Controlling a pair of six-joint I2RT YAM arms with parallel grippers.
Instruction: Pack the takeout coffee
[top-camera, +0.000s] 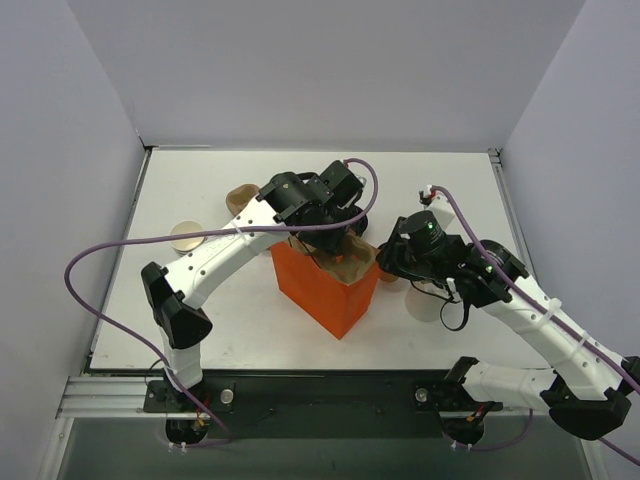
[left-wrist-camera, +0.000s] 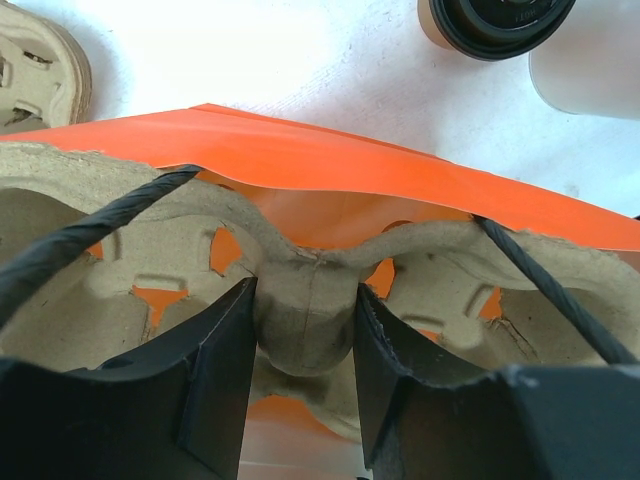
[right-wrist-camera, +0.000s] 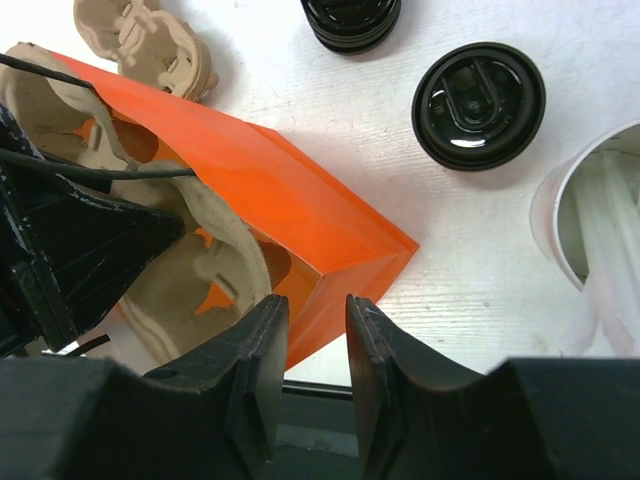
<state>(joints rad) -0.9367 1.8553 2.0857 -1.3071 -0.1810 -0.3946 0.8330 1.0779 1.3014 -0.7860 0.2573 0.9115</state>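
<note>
The left gripper (left-wrist-camera: 305, 300) clamps the carrier (left-wrist-camera: 440, 270) inside the bag (left-wrist-camera: 330, 165); the right gripper (right-wrist-camera: 310, 320) straddles the bag wall, coffee cup (right-wrist-camera: 478, 105) at 1 o'clock.

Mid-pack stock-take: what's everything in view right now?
orange bag: one, orange, upright, table centre
cup carrier: one, tan, in bag's mouth
spare carrier: one, tan, behind-left of bag
takeout coffee: one, tan cup, black lid, right of bag
black lids: one stack, black, beside coffee
white cup: one, white, right of coffee
paper cup: one, pale inside, table's left
table: one, white
left gripper: black, clamped on cup carrier's centre post
right gripper: black, straddling bag rim, grip unclear
</note>
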